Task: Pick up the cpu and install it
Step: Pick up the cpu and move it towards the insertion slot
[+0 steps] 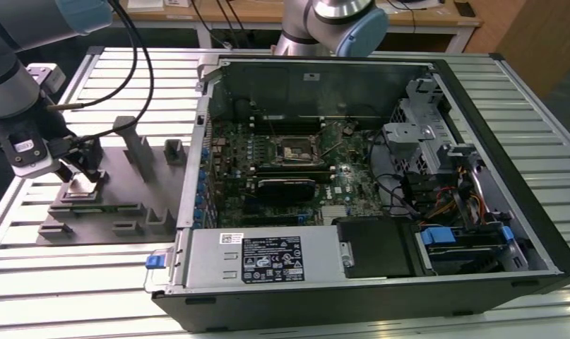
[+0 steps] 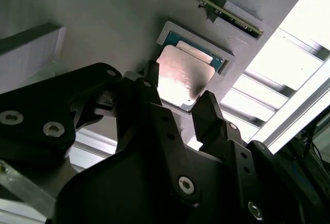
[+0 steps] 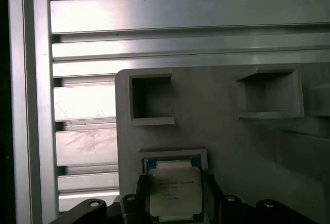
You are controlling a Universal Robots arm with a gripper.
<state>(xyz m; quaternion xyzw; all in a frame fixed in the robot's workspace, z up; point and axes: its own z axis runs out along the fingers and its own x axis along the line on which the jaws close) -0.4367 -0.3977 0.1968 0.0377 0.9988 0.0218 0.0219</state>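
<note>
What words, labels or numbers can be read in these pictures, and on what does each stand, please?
None can be read.
The power-supply label: print too small to read.
The cpu: faint print on its metal top in both wrist views, blurred.
The arm tag: too small to read.

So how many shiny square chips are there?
1. The cpu lies in a pocket of the grey fixture, on the exterior view's left. Others may be hidden inside the case.

Slatted alu table (image 1: pixel 39 282), grey fixture plate (image 1: pixel 115 194) on exterior view's left, open PC case (image 1: pixel 360 311) just beside it
</note>
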